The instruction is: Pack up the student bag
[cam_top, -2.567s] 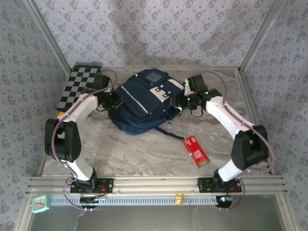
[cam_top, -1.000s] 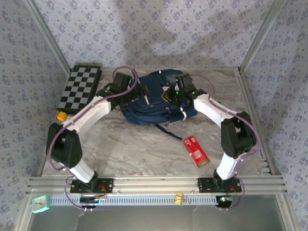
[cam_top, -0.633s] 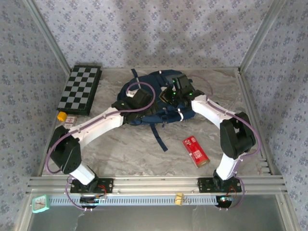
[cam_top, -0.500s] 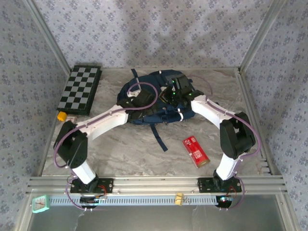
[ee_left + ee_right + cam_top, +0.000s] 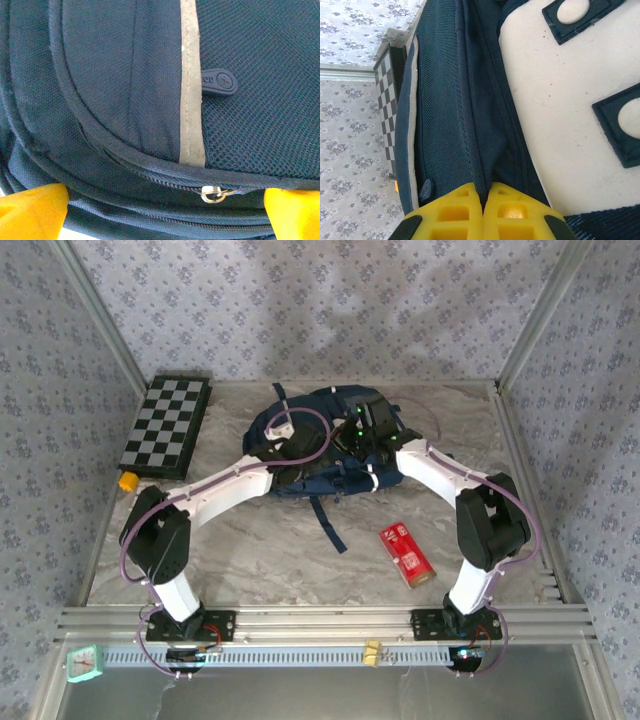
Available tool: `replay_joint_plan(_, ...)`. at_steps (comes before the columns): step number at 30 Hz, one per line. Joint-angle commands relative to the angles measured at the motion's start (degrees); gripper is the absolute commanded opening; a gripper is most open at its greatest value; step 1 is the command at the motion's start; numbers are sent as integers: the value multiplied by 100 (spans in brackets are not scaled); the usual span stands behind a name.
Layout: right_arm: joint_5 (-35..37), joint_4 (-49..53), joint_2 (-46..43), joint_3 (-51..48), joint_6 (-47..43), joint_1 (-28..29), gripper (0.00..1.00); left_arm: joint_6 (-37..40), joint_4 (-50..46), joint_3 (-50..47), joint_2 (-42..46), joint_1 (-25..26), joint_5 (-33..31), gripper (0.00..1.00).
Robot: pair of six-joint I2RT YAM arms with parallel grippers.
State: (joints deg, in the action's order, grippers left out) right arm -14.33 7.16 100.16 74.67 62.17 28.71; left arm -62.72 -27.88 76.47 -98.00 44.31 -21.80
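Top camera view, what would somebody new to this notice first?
The navy student bag sits at the far middle of the table. The left gripper is open at its zipper pull; the right gripper is shut at a seam. A checkerboard lies far left, a red packet near right.

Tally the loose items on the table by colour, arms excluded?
Navy: 1, backpack
Black-and-white: 1, checkerboard
Red: 1, packet
Yellow: 1, small knob
Total: 4
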Motion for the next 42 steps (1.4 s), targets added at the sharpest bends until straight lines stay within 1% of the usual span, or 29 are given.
replay_joint_plan(1, -233, -397, -210, 30, 45, 132, 0, -206, 422, -83, 62, -117, -424, 100)
replay_joint_plan(3, -207, -399, -239, 9, 29, 131, 0, -277, 295, -148, 150, -149, -524, 99)
replay_joint_plan(4, -181, -379, -241, 12, 3, 129, 0, -277, 218, -182, 213, -164, -565, 97)
replay_joint_plan(9, -193, -338, -222, 47, -39, 131, 0, -221, 70, -603, 699, -234, -633, 77)
replay_joint_plan(11, -188, -340, -220, 46, -38, 135, 0, -251, -153, -712, 861, -310, -591, 72)
replay_joint_plan(12, -201, -352, -213, 47, -45, 133, 0, -195, -186, -771, 944, -344, -531, 71)
replay_joint_plan(13, -202, -345, -209, 47, -50, 130, 0, -87, -126, -806, 1013, -355, -439, 71)
replay_joint_plan(14, -189, -342, -212, 47, -46, 130, 0, 73, -74, -797, 1045, -354, -281, 73)
replay_joint_plan(17, -191, -343, -200, 64, -48, 135, 0, 286, -218, -527, 905, -330, 62, 83)
replay_joint_plan(19, -191, -355, -188, 60, -30, 133, 0, 385, -241, -334, 790, -288, 149, 92)
replay_joint_plan(20, -198, -370, -174, 64, -23, 128, 0, 444, -216, -245, 727, -247, 136, 94)
replay_joint_plan(22, -227, -373, -164, 61, 3, 132, 0, 479, -249, -56, 606, -164, 2, 97)
replay_joint_plan(25, -233, -382, -141, 51, 23, 135, 0, 488, -168, 87, 408, -131, 29, 97)
replay_joint_plan(26, -237, -391, -139, 43, 35, 134, 0, 507, -204, 144, 337, -107, -18, 96)
replay_joint_plan(28, -257, -403, -133, 38, 41, 126, 0, 573, -357, 244, 193, -61, -50, 86)
replay_joint_plan(30, -281, -400, -137, 38, 40, 117, 0, 681, -372, 221, 183, 8, -99, 82)
replay_joint_plan(33, -281, -416, -117, 38, 48, 117, 0, 910, -162, 88, 215, 33, -44, 67)
replay_joint_plan(36, -315, -468, -69, 52, 98, 116, 0, 1153, -255, 261, 61, 17, 13, 55)
replay_joint_plan(39, -341, -487, -43, 65, 107, 126, 0, 1388, -318, 487, -158, -11, 138, 49)
replay_joint_plan(42, -325, -487, -36, 70, 111, 126, 0, 1372, -370, 575, -289, -70, 194, 43)
